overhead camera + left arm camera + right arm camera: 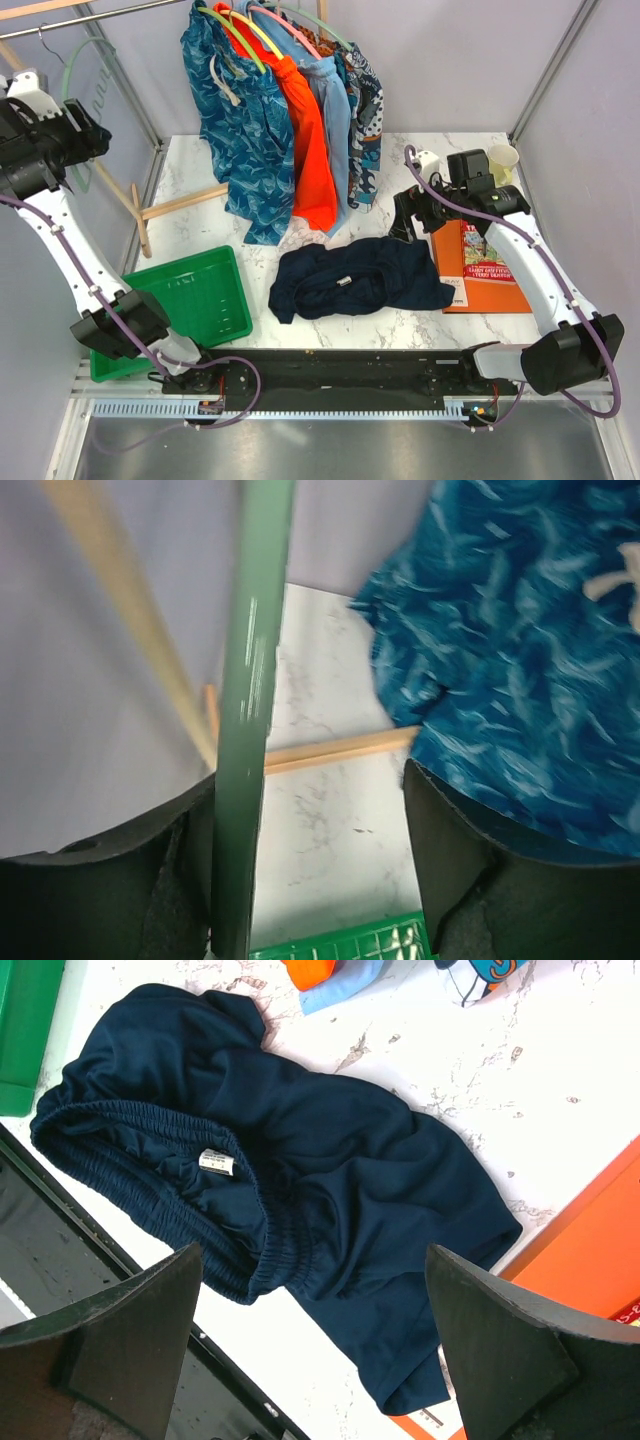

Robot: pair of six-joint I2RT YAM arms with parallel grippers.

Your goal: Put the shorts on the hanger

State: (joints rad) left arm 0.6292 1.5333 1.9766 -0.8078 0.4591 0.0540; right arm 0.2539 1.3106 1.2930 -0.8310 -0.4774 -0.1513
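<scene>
Two grippers stand wide open. At far left, the left gripper (310, 880) is raised with its fingers spread around the mint-green hanger (245, 730), whose bar runs just beside one finger, unclamped. The navy shorts (360, 278) lie crumpled on the marble table (200, 170), between a green tray (200, 290) and an orange book (490, 270). The right gripper (312, 1255) hovers over them, empty.

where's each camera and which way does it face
top external: above and behind, looking down at the table, shorts, hanger; both arms show.
left wrist: on the left arm, facing the hanger; its fingers show.
right wrist: on the right arm, looking down on the shorts; its fingers show.
shared: shorts in top and right wrist; hanger in top and left wrist.
</scene>
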